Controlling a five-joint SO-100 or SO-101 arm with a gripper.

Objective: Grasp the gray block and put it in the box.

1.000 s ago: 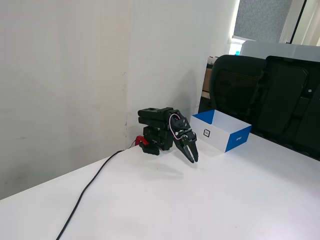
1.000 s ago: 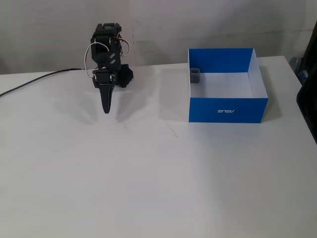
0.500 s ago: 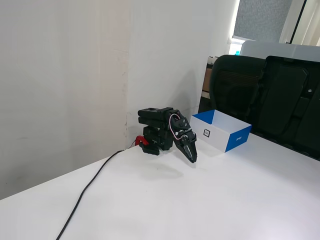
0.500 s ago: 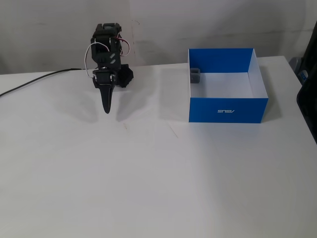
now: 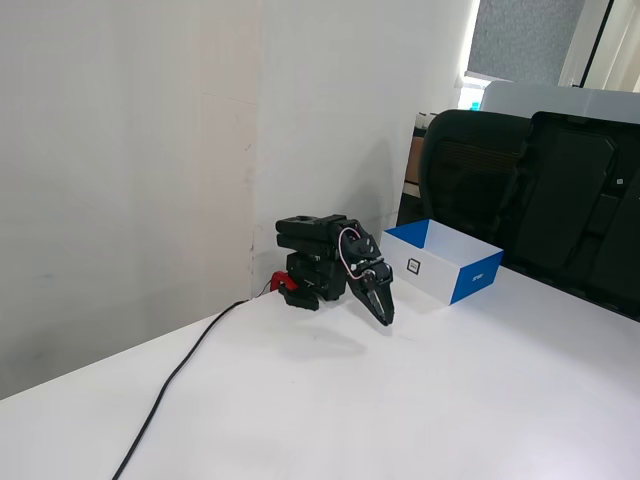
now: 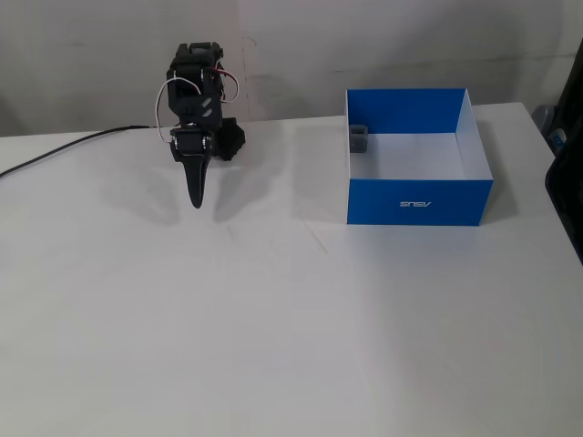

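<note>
Nothing but the tool's fingers, now closed, has shifted since the earlier frames. Small dark-gray cube block: resting inside the shallow blue-and-white cardboard box, in its far left corner in a fixed view. Black two-finger tool: clenched, empty, folded down over the white bench, well apart from the box. Step: placement apparently complete; next move calls for nothing beyond parking.

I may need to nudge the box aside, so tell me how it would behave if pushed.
The box looks like thin card, shallow, with little inside, so it is probably light and would likely slide easily on the smooth white table. Its low, wide shape makes tipping unlikely. The gray block in its back corner might shift.
</note>
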